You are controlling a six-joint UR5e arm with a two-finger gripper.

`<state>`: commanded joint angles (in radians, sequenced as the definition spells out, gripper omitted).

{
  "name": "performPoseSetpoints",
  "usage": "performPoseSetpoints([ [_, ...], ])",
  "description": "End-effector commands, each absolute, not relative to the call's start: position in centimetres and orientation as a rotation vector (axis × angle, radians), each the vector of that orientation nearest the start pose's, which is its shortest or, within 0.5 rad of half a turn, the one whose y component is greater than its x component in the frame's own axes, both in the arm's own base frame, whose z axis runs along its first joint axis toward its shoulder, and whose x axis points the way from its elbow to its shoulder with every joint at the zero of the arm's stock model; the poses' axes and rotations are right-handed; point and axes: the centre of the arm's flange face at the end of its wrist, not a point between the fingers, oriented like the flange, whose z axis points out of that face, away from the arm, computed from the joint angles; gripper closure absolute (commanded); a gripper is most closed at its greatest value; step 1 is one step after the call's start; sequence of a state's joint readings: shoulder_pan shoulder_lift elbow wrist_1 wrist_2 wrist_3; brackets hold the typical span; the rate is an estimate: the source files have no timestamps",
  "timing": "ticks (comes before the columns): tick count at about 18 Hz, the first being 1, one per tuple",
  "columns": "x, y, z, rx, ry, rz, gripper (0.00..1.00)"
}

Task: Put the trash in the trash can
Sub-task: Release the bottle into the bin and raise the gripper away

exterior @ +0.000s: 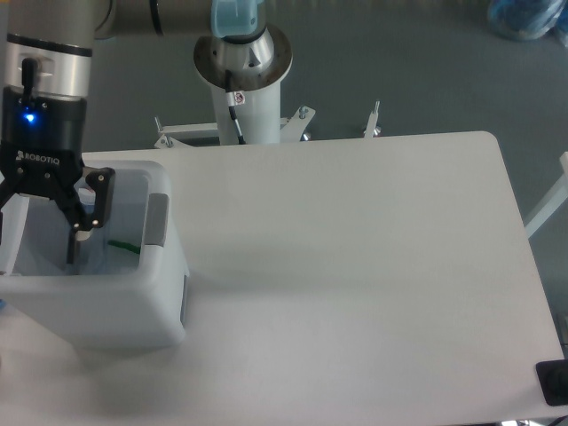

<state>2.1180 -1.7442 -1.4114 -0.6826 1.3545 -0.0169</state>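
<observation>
The trash can (106, 306) is a boxy white bin with a grey panel (156, 219) at its rim, standing at the table's left edge. My gripper (37, 241) hangs over its opening with the jaws spread wide and nothing between them. The right finger (84, 217) reaches down inside the bin, and the left finger is cut off by the frame edge. Inside the can I see only pale, blurred contents and a small green bit (124, 246). The trash cannot be made out as separate items.
The white table (355, 266) stretches right from the bin to a rounded far corner. The arm's base column (241, 80) stands behind the table. A black object (554, 382) sits at the table's bottom right corner. A blue bag (525, 18) lies on the floor, top right.
</observation>
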Motion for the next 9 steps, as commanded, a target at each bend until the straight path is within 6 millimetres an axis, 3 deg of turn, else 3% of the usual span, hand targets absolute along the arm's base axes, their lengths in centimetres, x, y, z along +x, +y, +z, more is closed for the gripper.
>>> performPoseSetpoints([
  [3, -24.9, 57.5, 59.7, -2.191, -0.470, 0.185, 0.00],
  [7, -29.8, 56.5, 57.7, -2.275, -0.263, 0.341, 0.00],
  [9, -31.3, 56.1, 56.7, -2.316, -0.159, 0.401, 0.00],
])
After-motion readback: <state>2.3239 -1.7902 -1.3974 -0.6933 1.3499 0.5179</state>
